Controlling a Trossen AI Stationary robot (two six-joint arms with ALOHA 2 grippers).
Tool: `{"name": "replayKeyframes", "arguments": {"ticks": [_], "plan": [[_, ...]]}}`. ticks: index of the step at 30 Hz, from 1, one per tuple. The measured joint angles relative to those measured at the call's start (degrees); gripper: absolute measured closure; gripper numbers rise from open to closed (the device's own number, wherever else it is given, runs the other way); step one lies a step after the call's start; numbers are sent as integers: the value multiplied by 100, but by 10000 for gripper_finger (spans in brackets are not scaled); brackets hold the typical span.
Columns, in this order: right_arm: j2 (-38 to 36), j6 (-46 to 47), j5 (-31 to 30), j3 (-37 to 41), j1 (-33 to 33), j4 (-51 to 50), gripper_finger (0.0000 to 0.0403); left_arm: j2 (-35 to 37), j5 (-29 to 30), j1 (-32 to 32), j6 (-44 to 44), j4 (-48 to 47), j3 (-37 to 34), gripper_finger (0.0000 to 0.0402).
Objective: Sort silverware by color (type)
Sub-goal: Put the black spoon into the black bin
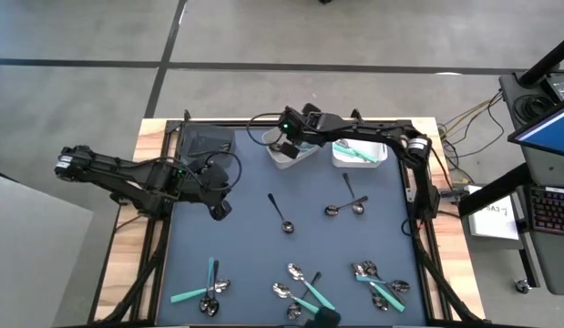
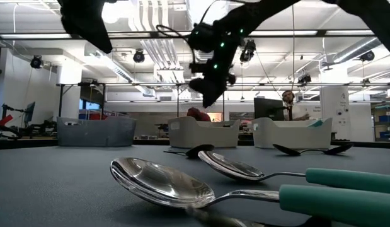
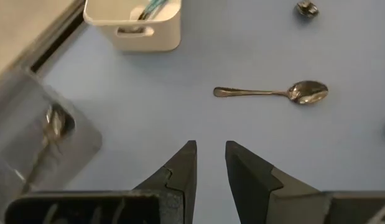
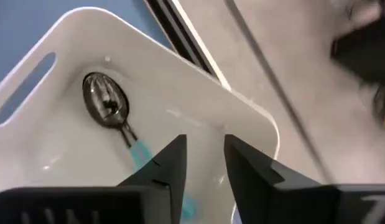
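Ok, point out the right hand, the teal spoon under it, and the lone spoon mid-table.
Right hand point(image 4: 203, 152), right wrist view, between fingertips.
Teal spoon point(image 4: 105, 99), right wrist view, bowl.
Lone spoon point(image 1: 287, 225), high view, bowl.

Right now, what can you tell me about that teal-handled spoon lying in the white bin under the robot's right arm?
The teal-handled spoon has a shiny metal bowl, facing up and reflecting the room, on a thin metal neck that runs into a teal plastic-looking handle. It lies loose on the floor of a white bin, a smooth square tub with a slot handle in one wall. The right gripper hangs just above it, jaws parted, not touching it; one dark finger hides part of the handle.
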State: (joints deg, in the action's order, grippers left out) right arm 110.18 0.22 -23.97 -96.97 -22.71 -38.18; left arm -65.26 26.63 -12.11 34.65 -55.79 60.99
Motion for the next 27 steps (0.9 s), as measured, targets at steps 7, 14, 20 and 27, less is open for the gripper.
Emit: {"name": "replayKeyframes", "arguments": {"ticks": [7,14,20,27], "plan": [[-594,2078,341,-2,184,-1378,291,-268,-572,138,-2995,606,-17,333],[-753,2667,297,-2,893,-1563,298,-989,-1492,549,-5611,1703,-115,333],[-753,3241,300,-2,1535,-1816,298,-1866,-2601,1282,-5820,2007,-146,333],[-764,4164,-58,4,2012,-2699,302,-2761,-2762,1527,-6344,2619,-149,333]]}}
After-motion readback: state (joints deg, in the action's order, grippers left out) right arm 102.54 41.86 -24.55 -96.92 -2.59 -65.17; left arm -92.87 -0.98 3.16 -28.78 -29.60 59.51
